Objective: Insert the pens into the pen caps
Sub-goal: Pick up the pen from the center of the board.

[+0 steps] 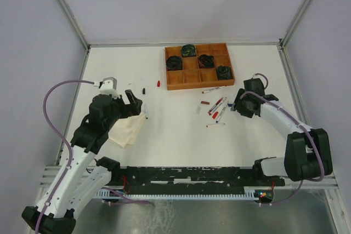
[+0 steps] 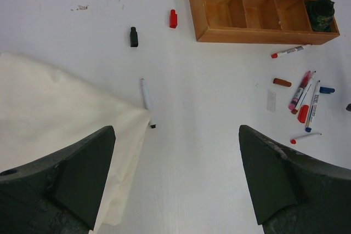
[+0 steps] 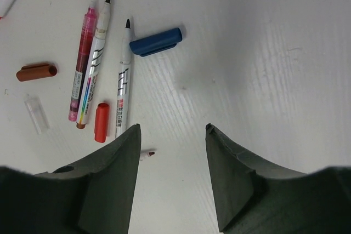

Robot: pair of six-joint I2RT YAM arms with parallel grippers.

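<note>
The right fingers (image 3: 112, 179) stand released, with only bare tabletop (image 3: 274, 53) between them. The left fingers (image 2: 77, 176) are spread wide and also empty. A loose bunch of pens (image 3: 93, 61) lies just in front of the tray's (image 2: 258, 35) right half, and the right arm is much the nearer to it. From the right wrist the bunch sits ahead and to the left of the gap, not in line with it. The nearest one, a white pen (image 3: 123, 80), has its long axis running almost straight away from the fingers. Its bare dark tip lies just left of the blue cap (image 3: 156, 41), and its back end is just beside the left-hand finger. A red cap (image 3: 101, 123) lies alongside that pen, a brown cap (image 3: 36, 72) farther left, and a clear cap (image 3: 36, 114) below the brown one. Any pick probably calls for a shift left first. Off the tray's left front corner, well apart, a lone pen (image 2: 146, 101) lies lengthwise toward the left fingers, its back end at the corner of the cloth (image 2: 49, 113). A black cap (image 2: 133, 36) and a second red cap (image 2: 173, 18) lie between it and the tray. The barrels carry coloured printing, too small to read.
</note>
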